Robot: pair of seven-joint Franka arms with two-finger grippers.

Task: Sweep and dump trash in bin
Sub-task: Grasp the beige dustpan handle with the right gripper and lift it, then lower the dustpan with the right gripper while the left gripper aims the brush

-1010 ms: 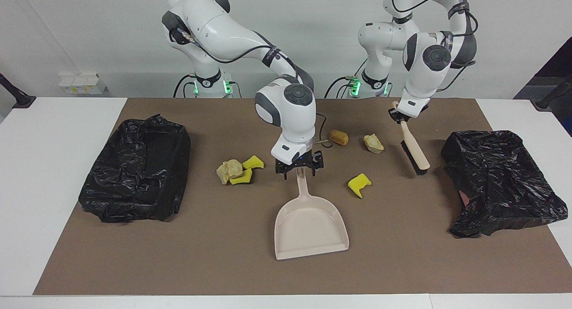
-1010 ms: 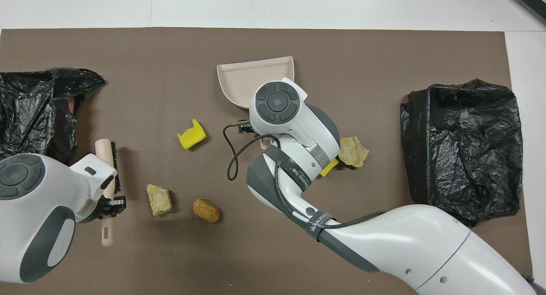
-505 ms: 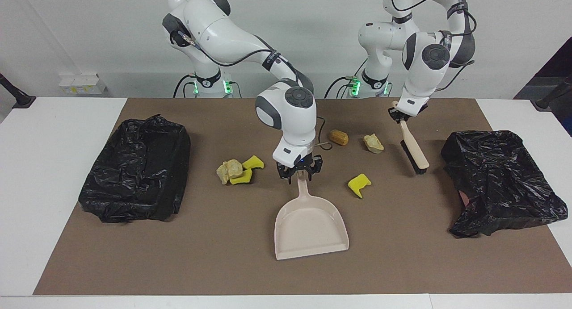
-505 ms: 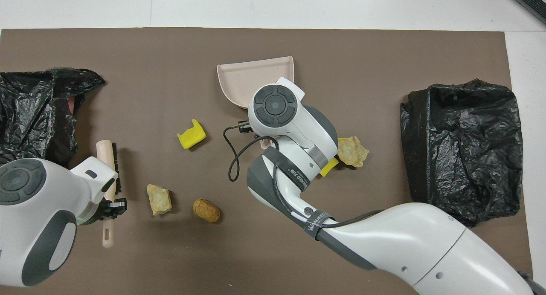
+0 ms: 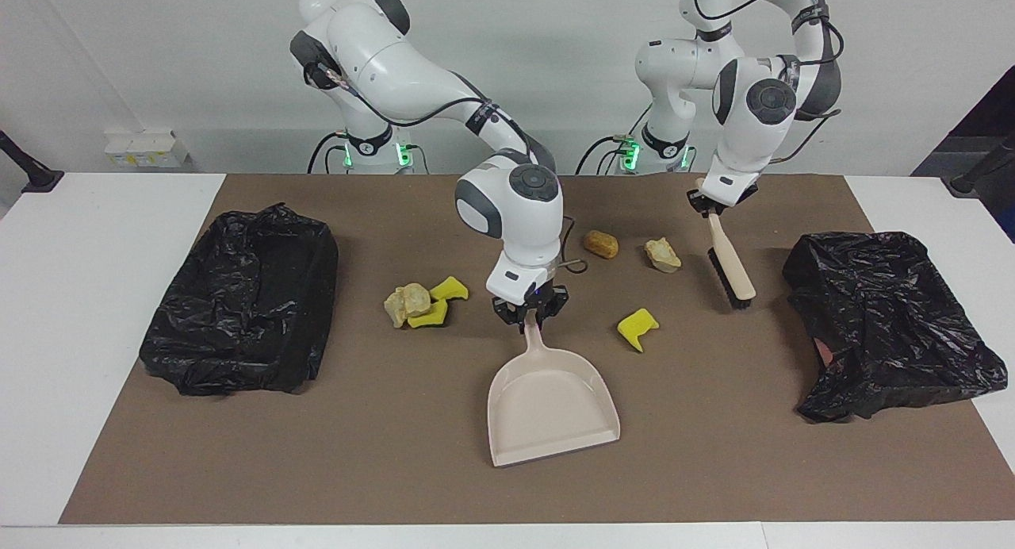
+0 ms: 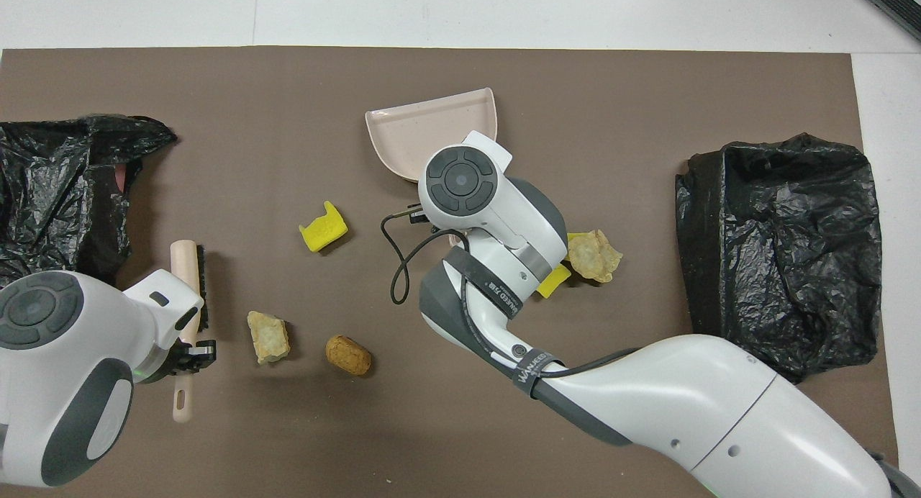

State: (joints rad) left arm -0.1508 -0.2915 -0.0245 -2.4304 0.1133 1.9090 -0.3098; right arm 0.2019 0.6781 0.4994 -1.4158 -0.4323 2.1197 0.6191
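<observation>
The right gripper [image 5: 530, 317] sits low over the middle of the brown mat [image 5: 381, 454], its fingers pinched together on the top end of the handle of the pale beige plastic dustpan [image 5: 552, 406]. The pan's open mouth lies at 6 o'clock from that gripper in the facing view, resting on the mat.

The left gripper [image 5: 708, 206] is clamped on the upper handle of the beige wooden hand brush with black bristles [image 5: 732, 270]; the brush slants down from it toward 5 o'clock in the facing view, its head close to the mat.

The trash is scattered on the mat around the dustpan handle. Read on the facing view from the right gripper: a pale beige foam lump [image 5: 406, 303] lies at 9 o'clock, touching two bright yellow sponge pieces [image 5: 441, 299]; a lone yellow sponge piece [image 5: 637, 327] is at 3 o'clock; an orange-brown lump [image 5: 601, 243] is at 1 o'clock, with a second pale foam lump [image 5: 662, 255] just beside it, near the brush.

A crumpled black plastic bin bag [image 5: 242, 299] sits at the right arm's end of the mat, and another black bin bag [image 5: 888, 323] at the left arm's end.
</observation>
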